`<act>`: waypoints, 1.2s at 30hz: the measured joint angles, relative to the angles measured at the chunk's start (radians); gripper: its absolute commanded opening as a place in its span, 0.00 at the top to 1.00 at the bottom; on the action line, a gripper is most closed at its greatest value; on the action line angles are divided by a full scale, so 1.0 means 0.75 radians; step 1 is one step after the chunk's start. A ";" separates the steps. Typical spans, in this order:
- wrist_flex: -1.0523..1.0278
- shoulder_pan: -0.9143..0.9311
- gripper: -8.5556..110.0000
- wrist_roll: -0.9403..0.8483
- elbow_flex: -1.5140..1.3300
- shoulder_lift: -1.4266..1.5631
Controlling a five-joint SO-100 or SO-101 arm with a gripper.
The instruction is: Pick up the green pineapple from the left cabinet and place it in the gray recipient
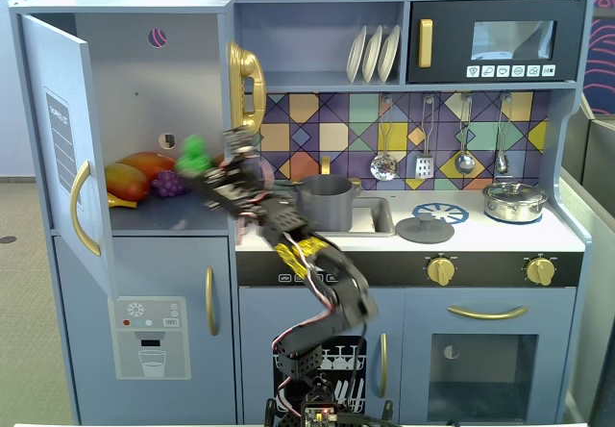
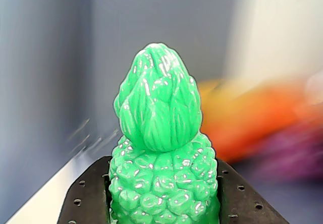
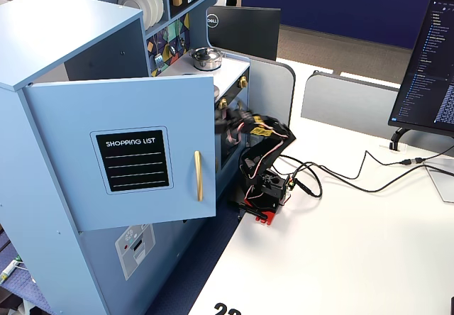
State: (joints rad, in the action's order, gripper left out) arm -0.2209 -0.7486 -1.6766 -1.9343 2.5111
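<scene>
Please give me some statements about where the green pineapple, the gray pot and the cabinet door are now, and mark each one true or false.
1. The gripper holds the green pineapple between its jaws. True.
2. The green pineapple already lies inside the gray recipient. False: it is still up at the left cabinet.
3. The cabinet door is open. True.
4. The shiny lidded pot stands in the left cabinet. False: it stands on the stove, at the right in a fixed view.

1. Green pineapple (image 2: pixel 162 148): glossy, bumpy body, leafy top upward in wrist view; clamped between dark gripper pads, raised at the cabinet opening.
2. Left cabinet (image 1: pixel 135 71): blue-gray, door swung open.
3. Gray recipient (image 1: pixel 326 203): upright beside the sink.
</scene>
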 measured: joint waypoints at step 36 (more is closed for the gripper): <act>-0.145 1.072 0.67 0.078 0.391 -0.661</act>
State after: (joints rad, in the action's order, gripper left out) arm -0.3298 0.0552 -1.6183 -1.6414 2.0157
